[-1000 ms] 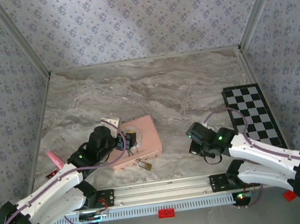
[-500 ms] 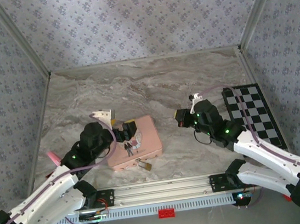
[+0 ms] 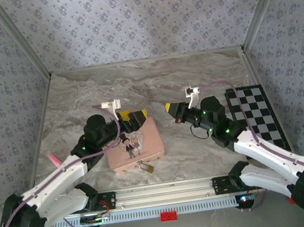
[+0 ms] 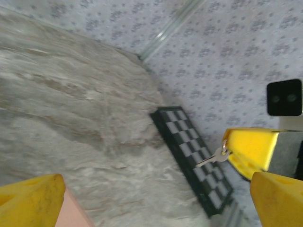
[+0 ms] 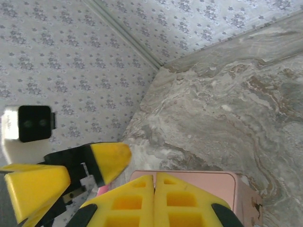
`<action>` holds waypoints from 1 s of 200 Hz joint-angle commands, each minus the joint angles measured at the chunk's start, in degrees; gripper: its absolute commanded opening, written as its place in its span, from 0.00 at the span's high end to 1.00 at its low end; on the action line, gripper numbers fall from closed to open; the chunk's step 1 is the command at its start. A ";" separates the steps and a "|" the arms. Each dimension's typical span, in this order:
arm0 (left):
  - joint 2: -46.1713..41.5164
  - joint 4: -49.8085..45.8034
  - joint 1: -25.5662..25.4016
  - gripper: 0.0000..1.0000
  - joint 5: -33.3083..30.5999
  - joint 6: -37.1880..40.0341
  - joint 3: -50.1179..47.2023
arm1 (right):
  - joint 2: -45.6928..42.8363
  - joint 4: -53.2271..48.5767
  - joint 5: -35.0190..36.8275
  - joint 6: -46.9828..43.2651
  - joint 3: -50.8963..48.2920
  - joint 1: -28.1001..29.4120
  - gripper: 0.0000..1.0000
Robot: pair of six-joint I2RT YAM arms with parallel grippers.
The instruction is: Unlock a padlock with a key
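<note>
So, the key [image 4: 211,159] is clamped in the right tool [image 3: 169,108], right of the pink tin [image 3: 140,148]. The left tool [image 3: 134,116] is held wide apart over the tin's far edge, and the padlock [image 3: 146,167] is seen at its near edge.

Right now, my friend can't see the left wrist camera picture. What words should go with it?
The right gripper, yellow-fingered and shut, pinches a tiny key by its head at right. Behind it a checkerboard mat lies on the marble table by the wallpapered wall; the open left gripper frames the bottom corners.
</note>
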 commanded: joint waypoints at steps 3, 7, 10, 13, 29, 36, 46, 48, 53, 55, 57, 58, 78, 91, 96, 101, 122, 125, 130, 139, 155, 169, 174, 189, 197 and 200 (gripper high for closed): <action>3.82 11.99 -0.15 0.00 8.42 -8.25 2.03 | 0.56 1.82 -1.82 -1.11 2.64 0.19 1.00; 4.35 12.12 -0.20 0.00 8.51 -8.47 2.07 | 0.70 1.82 -1.82 -1.11 2.79 0.26 1.00; 4.64 12.25 -0.20 0.00 8.55 -8.71 2.05 | 0.82 1.78 -1.82 -1.11 2.94 0.28 1.00; 4.97 12.42 -0.29 0.00 8.63 -8.94 1.97 | 0.87 1.77 -1.82 -1.11 2.99 0.39 1.00; 6.61 14.52 -0.47 0.00 9.04 -10.74 1.52 | 1.73 1.71 -1.91 -1.32 3.90 0.80 1.00; 7.49 15.67 -0.63 0.00 9.52 -11.84 1.50 | 2.26 1.81 -1.83 -1.42 4.32 1.13 1.00; 8.72 17.12 -0.89 0.00 9.99 -13.58 1.68 | 3.19 1.94 -1.90 -1.63 4.76 1.62 1.00; 8.94 17.43 -1.00 0.00 10.03 -13.94 1.72 | 3.37 2.08 -1.95 -1.70 4.87 1.74 1.00; 9.40 18.31 -1.29 0.00 10.05 -14.88 1.77 | 3.90 2.25 -1.84 -1.77 5.06 2.05 1.00; 9.70 18.70 -1.34 0.00 10.05 -15.32 1.77 | 4.12 2.33 -1.83 -1.80 5.15 2.22 1.00; 9.91 19.12 -1.51 0.00 10.00 -15.73 1.73 | 4.31 2.42 -1.78 -1.87 5.24 2.26 1.00; 10.04 19.37 -1.56 0.00 9.98 -15.98 1.70 | 4.41 2.49 -1.76 -1.88 5.25 2.33 1.00; 12.02 24.56 -3.04 0.00 9.28 -20.22 1.56 | 6.32 3.63 -1.65 -1.85 5.86 3.11 1.00; 12.93 27.08 -3.67 0.00 8.69 -22.46 1.51 | 7.51 4.30 -1.65 -1.81 6.36 3.44 1.00; 13.20 27.96 -3.88 0.00 8.50 -23.13 1.34 | 7.92 4.50 -1.65 -1.81 6.61 3.58 1.00; 13.49 28.76 -4.00 0.00 8.30 -23.76 1.29 | 8.38 4.58 -1.73 -1.81 6.73 3.64 1.00; 14.88 31.82 -4.21 0.00 9.11 -25.57 1.15 | 9.87 5.86 -2.16 -1.34 7.26 3.98 1.00; 15.04 32.05 -4.18 0.00 9.28 -25.69 1.15 | 9.94 6.08 -2.24 -1.29 7.28 4.06 1.00; 15.26 32.31 -4.29 0.00 9.46 -25.80 1.15 | 10.16 6.42 -2.34 -1.13 7.36 4.14 1.00; 15.66 32.61 -4.40 0.00 9.73 -25.89 1.09 | 10.40 6.69 -2.52 -1.01 7.50 4.24 1.00; 15.94 32.94 -4.42 0.00 9.87 -25.83 0.89 | 10.63 6.86 -2.70 -1.02 7.62 4.54 1.00; 16.20 33.02 -4.43 0.00 9.87 -25.85 0.80 | 10.67 6.87 -2.70 -1.10 7.69 4.76 1.00; 16.28 33.14 -4.48 0.00 9.96 -25.86 0.80 | 10.69 6.87 -2.70 -1.06 7.66 4.76 1.00; 16.45 33.50 -4.50 0.00 10.35 -25.98 1.11 | 11.08 6.87 -2.70 -1.32 7.66 4.76 1.00; 16.68 33.32 -4.58 0.00 10.56 -25.99 1.45 | 11.32 6.91 -2.70 -1.37 7.60 4.76 1.00; 16.67 33.06 -4.67 0.00 10.64 -25.94 1.58 | 11.42 6.87 -2.70 -1.37 7.57 4.76 1.00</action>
